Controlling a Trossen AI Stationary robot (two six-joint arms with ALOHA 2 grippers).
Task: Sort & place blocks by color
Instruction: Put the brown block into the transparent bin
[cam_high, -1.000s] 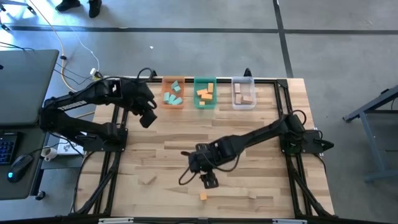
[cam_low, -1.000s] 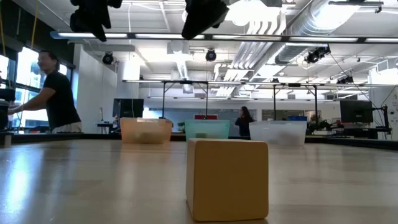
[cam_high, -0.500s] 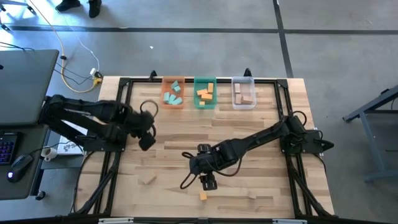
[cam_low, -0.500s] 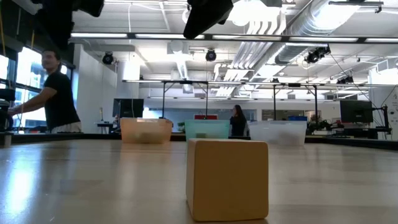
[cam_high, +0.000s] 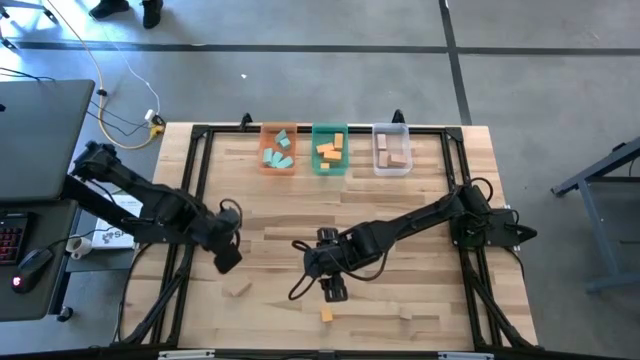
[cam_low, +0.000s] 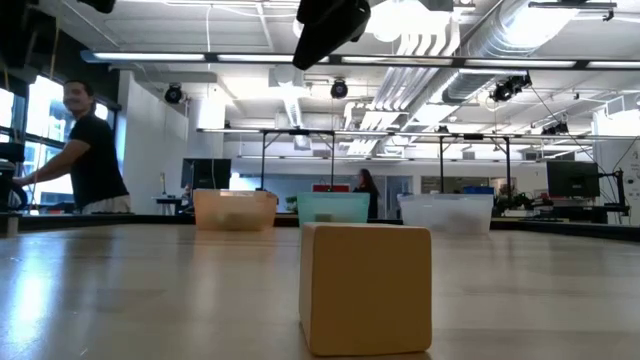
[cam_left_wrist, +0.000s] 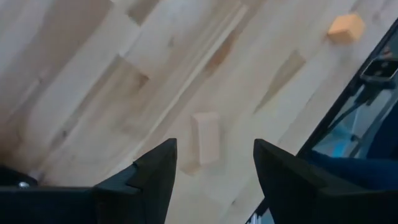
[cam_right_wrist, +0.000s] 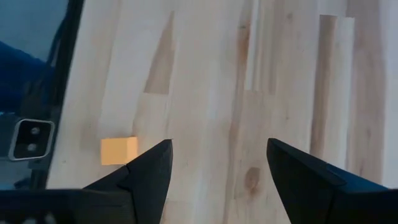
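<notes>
Blocks on the table: three remain loose near the front edge; a tan block (cam_high: 237, 289) on the left, an orange block (cam_high: 326, 315) in the middle, another tan block (cam_high: 405, 314) to the right
Sorted blocks: teal ones lie in the orange tray (cam_high: 278, 149), orange ones in the green tray (cam_high: 329, 149), tan ones in the clear tray (cam_high: 391, 148), all along the far edge, well apart from the loose three
Left gripper (cam_high: 227, 257): a second ago it was up by the orange tray; now it has swung down across the table and is still moving, well above the table and short of the left tan block; fingers half open with nothing between them; the wrist view shows the tan block (cam_left_wrist: 207, 138) lying in the gap ahead
Right gripper (cam_high: 334, 289): barely moved in the last second; it hovers just behind the orange block, fingers apart and empty; its wrist view has the orange block (cam_right_wrist: 119, 150) off to one side of the fingers
Meaning: the left arm looks finished with a drop-off and lined up for a new pick; sorting seems close to done, with three blocks left
</notes>
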